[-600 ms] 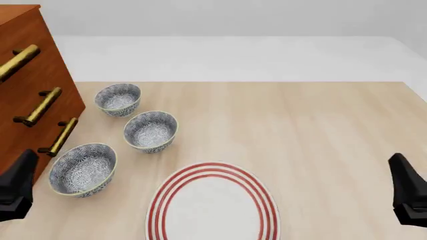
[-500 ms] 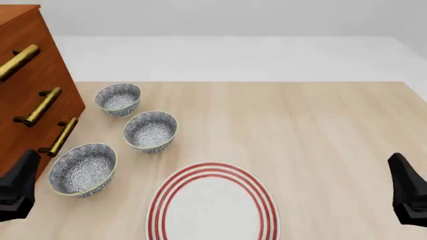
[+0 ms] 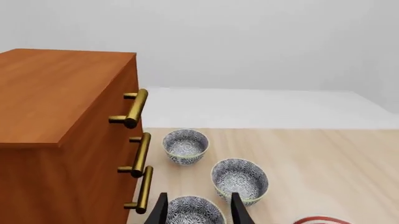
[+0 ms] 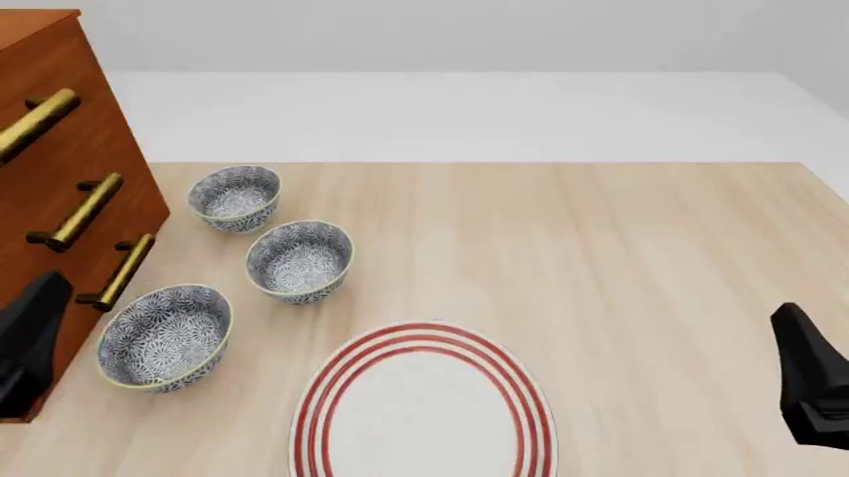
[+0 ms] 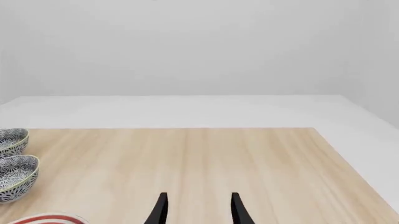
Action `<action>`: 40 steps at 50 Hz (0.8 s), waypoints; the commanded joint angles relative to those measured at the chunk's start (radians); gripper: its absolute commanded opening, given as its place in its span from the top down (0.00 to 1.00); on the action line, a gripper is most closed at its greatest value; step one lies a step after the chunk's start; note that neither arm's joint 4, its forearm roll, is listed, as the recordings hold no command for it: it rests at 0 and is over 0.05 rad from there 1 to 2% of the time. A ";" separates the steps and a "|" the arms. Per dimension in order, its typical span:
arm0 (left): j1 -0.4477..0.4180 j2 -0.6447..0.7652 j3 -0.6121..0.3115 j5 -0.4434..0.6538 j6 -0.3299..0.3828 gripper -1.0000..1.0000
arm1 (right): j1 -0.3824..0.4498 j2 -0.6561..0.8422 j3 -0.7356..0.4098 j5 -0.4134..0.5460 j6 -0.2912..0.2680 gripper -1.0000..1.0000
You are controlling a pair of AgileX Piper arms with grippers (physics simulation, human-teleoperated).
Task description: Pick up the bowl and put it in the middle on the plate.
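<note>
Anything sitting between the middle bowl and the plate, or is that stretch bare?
Bare. In the front view only light wood table shows between the middle bowl and the plate; the nearest bowl sits off to the left of that gap.

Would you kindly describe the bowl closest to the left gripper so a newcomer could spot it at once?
Start at the wooden drawer cabinet on the table's left. Three patterned bowls stand in a loose triangle between it and the red-ringed plate. The wanted bowl is the nearest, beside the lowest brass handle, right ahead of the left gripper.
</note>
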 commanded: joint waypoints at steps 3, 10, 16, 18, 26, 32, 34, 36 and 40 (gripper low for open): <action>-0.094 0.135 -0.098 0.055 0.017 0.00 | 0.000 0.011 0.002 -0.006 0.009 0.00; -0.185 0.231 -0.153 0.084 0.058 0.00 | 0.000 0.002 0.000 0.004 0.008 0.00; -0.169 0.288 -0.269 0.159 0.044 0.00 | 0.001 -0.009 0.000 0.005 -0.003 0.00; -0.208 0.333 -0.291 0.168 0.079 0.00 | 0.000 0.003 0.001 0.004 0.009 0.00; -0.241 0.386 -0.348 0.199 0.092 0.00 | 0.000 -0.001 0.000 0.007 0.007 0.00; -0.276 0.464 -0.372 0.183 0.174 0.00 | 0.001 -0.008 0.000 0.007 0.000 0.00; -0.279 0.506 -0.371 0.170 0.247 0.00 | 0.000 0.002 0.001 0.004 0.007 0.00; -0.316 0.573 -0.411 0.185 0.154 0.00 | 0.001 -0.009 0.000 0.009 0.001 0.00; -0.339 0.651 -0.436 0.167 0.200 0.00 | 0.000 -0.005 -0.002 0.012 0.006 0.00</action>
